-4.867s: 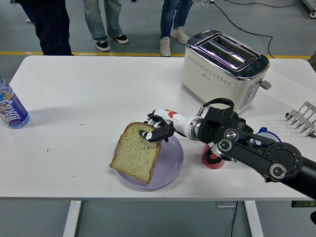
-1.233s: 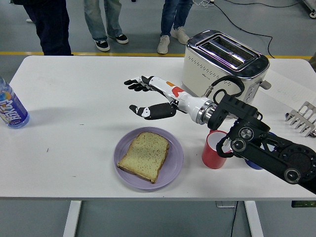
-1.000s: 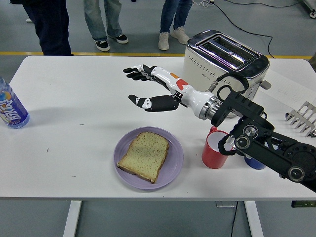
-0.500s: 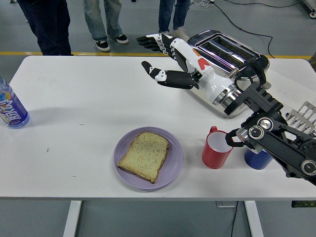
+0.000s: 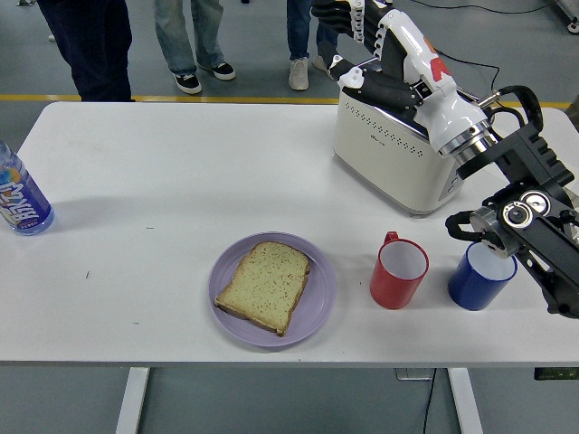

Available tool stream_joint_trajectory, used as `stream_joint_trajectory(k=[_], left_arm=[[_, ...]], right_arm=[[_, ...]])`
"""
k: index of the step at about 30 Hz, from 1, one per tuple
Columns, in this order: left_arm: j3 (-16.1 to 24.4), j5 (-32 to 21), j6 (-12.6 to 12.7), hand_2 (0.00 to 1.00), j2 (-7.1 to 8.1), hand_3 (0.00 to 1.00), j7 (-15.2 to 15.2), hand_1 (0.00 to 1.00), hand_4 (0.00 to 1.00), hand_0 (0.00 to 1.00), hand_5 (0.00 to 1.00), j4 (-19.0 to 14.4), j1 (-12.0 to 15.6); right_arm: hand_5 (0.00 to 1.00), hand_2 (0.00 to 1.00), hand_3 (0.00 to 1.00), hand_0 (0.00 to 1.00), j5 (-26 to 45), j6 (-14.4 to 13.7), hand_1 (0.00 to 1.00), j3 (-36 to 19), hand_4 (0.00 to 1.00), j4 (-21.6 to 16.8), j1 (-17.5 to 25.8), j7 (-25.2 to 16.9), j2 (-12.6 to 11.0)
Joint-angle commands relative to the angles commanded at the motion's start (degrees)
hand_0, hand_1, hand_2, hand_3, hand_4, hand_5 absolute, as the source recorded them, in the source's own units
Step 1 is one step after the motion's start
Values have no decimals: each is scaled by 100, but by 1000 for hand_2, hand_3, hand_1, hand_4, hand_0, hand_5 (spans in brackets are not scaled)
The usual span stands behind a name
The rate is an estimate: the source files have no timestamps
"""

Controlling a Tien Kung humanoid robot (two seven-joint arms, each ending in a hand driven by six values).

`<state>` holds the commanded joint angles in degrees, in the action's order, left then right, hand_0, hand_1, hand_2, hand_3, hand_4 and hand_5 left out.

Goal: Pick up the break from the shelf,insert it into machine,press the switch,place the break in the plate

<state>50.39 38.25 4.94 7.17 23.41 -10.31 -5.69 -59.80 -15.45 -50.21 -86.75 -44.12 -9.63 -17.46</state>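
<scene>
- The right hand (image 5: pixel 360 41) is raised above the far edge of the table (image 5: pixel 163 172), over the toaster (image 5: pixel 398 145); its fingers are partly open and nothing is held.
- The toaster is set near the far right corner, with a red cup (image 5: pixel 399 270) and a blue cup (image 5: pixel 480 276) toward the near right edge.
- A bottle (image 5: pixel 20 196) is seen at the left edge; a broad bare stretch is left between it and the plate (image 5: pixel 321 298).
- The purple plate is placed near the near edge, about midway along it.
- The bread (image 5: pixel 264 284) is laid flat on the plate, one pale, speckled slice with a darker crust.
- Legs of people are seen beyond the far edge.
</scene>
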Motion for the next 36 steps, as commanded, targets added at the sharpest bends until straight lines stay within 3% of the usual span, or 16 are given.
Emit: stream_joint_trajectory(k=[12, 29, 36], left_arm=[[4, 31, 2, 588, 0, 719, -2, 443, 589, 333, 998, 0, 37], [18, 46, -2, 589, -17, 718, 5, 442, 586, 334, 998, 0, 40], [-9, 15, -3, 590, -20, 718, -2, 443, 584, 336, 998, 0, 26]], right_arm=[[156, 744, 704, 863, 447, -220, 784, -733, 534, -33, 371, -250, -111], [149, 743, 697, 863, 984, -260, 782, -1761, 525, 30, 899, -364, -97], [118, 735, 683, 854, 1631, -190, 769, -2254, 509, 83, 1167, -482, -91]])
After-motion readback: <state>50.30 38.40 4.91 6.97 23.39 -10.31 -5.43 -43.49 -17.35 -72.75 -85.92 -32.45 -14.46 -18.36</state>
